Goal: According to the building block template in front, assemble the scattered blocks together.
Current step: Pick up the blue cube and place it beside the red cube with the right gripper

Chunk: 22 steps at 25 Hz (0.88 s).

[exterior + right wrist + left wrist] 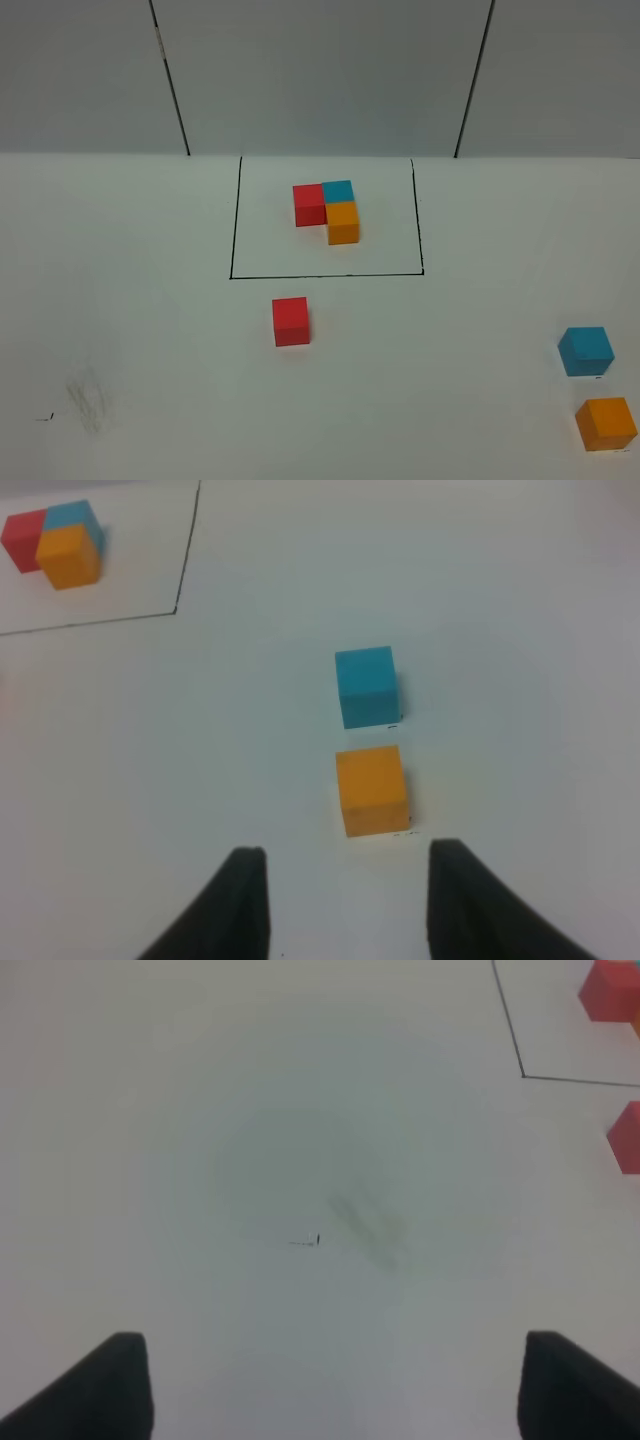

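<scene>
The building block template (327, 210) sits on the white table (130, 300) inside a thin black outline (232, 215). It is three touching cubes in an L: red, with cyan-blue beside it and orange in front of the blue one.

All three scattered blocks lie outside that outline, on the near side of the template. The red block (291, 321) is just outside the outline's near edge, a little left of the template's middle. The blue block (586, 351) and the orange block (606, 423) are well off to the template's right and nearer the camera. They sit close together without touching, and the orange one is the farther of the two from the template.

Neither arm appears in the high view.

The left gripper (335, 1390) has its jaws spread wide with nothing between them. It hangs over bare table, where a grey smudge (370, 1225) and a small pen mark show. The red block lies well away from it, cut off at the edge of that wrist view, with a corner of the outline beyond it.

The right gripper (345, 900) holds nothing either. Its two dark fingers (245, 905) stand apart with bare table showing between them, a much narrower gap than on the left gripper. The orange block lies just ahead of the fingertips, roughly in line with the gap and not touching them. The blue block is directly beyond it, and the template is far off to one side.
</scene>
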Tool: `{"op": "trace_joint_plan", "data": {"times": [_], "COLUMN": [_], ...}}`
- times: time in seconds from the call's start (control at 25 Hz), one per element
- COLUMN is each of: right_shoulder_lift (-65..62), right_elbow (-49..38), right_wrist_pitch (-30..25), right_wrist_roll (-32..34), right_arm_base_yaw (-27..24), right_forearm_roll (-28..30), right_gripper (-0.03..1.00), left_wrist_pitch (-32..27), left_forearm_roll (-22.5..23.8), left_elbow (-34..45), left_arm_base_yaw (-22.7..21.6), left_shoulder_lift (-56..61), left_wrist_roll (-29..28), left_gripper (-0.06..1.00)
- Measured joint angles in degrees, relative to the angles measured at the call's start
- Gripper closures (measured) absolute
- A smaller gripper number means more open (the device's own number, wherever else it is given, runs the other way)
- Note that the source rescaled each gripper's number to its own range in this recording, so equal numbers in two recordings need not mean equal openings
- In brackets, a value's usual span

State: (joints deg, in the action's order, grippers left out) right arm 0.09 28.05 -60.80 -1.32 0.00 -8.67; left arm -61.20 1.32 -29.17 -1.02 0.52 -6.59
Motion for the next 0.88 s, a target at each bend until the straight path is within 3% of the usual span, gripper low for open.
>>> {"op": "trace_joint_plan", "data": {"times": [0.88], "right_shoulder_lift": [0.0], "right_elbow": [0.0], "right_wrist_pitch": [-0.1], "right_wrist_roll": [-1.2], "right_arm_base_yaw": [0.0], "right_forearm_roll": [1.1], "right_gripper": [0.97], "left_wrist_pitch": [0.0], "left_forearm_roll": [0.0], "left_elbow": [0.0], "left_arm_base_yaw": [-1.8], "left_shoulder_lift": [0.0], "left_wrist_roll": [0.0], "left_gripper": [0.0]}}
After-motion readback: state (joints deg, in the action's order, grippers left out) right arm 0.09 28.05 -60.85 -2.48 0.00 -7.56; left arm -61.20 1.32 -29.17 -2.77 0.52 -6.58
